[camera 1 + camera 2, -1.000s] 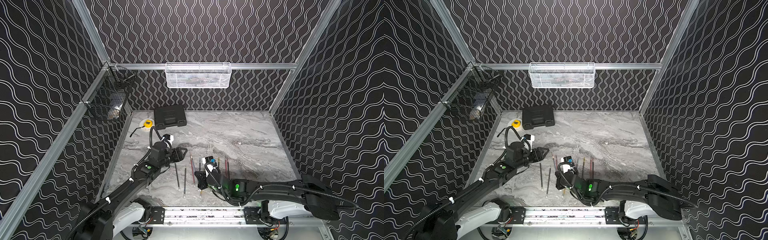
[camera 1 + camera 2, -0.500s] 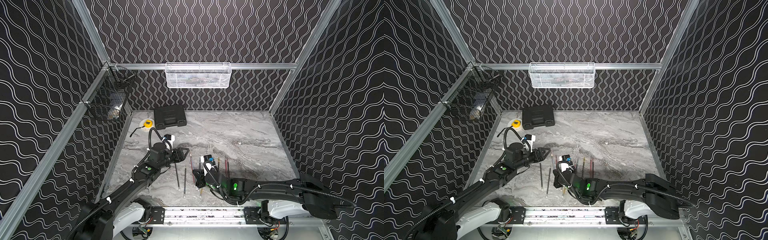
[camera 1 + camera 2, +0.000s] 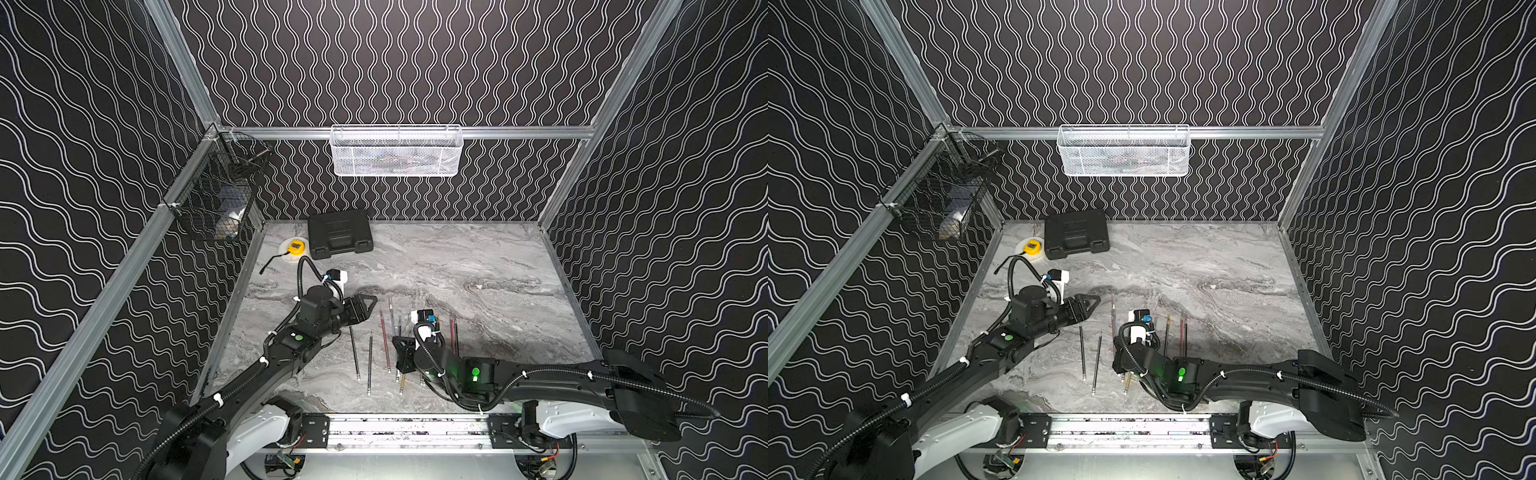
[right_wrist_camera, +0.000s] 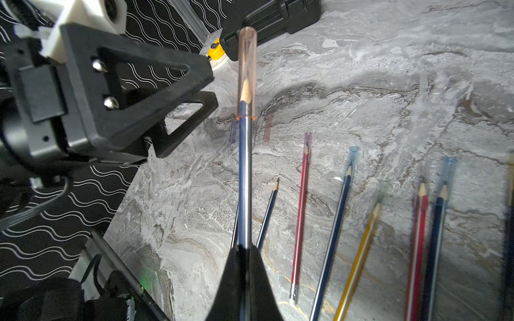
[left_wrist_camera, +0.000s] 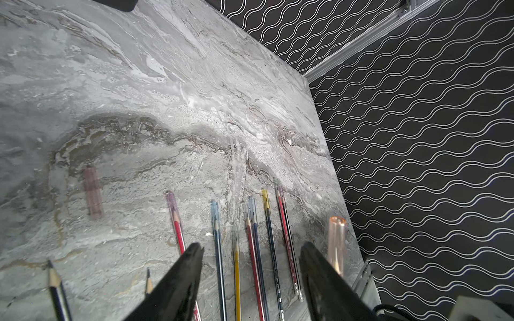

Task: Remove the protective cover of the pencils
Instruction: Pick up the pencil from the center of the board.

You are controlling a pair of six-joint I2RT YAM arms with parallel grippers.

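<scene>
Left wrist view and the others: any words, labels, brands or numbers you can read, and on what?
Nothing reads clearly in any view.
yellow-capped pencil: pale print along its barrel, too blurred to read.
raised pencil: no print shows.
yellow tape measure: dark label on top, too small to read.
black case: no legible marking.

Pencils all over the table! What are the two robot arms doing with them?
The right gripper is shut on a dark blue pencil, lifted off the marble table with a clear pinkish cap on its tip. The left gripper is open beside that cap, not gripping it. Two loose caps and two bare pencils lie on the table; the other pencils there wear their caps.
</scene>
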